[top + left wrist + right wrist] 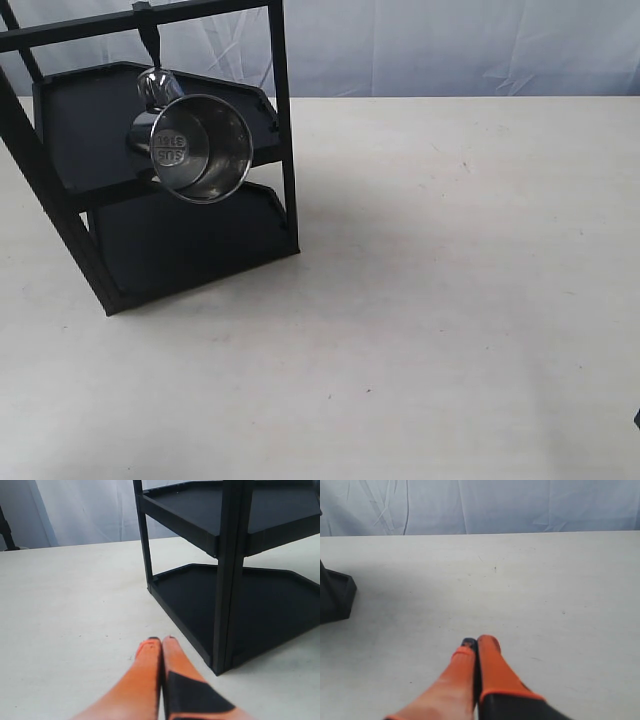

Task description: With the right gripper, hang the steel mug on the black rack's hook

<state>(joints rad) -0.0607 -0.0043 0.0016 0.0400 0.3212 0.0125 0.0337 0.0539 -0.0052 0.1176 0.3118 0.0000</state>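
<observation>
The steel mug [200, 147] hangs by its looped handle from a hook at the top bar of the black rack [60, 125], its open mouth facing the exterior camera. No gripper touches it. My right gripper [477, 641] is shut with nothing between its orange fingers, well above the bare table and far from the rack; it does not show in the exterior view. My left gripper [161, 640] is also shut and empty, just in front of the black rack's [227, 580] near corner post. The mug is out of both wrist views.
The rack's lower shelf [190, 240] rests on the white table [440, 300]. A corner of the rack's base [335, 600] shows at the edge of the right wrist view. A pale cloth backdrop [450, 45] hangs behind the table.
</observation>
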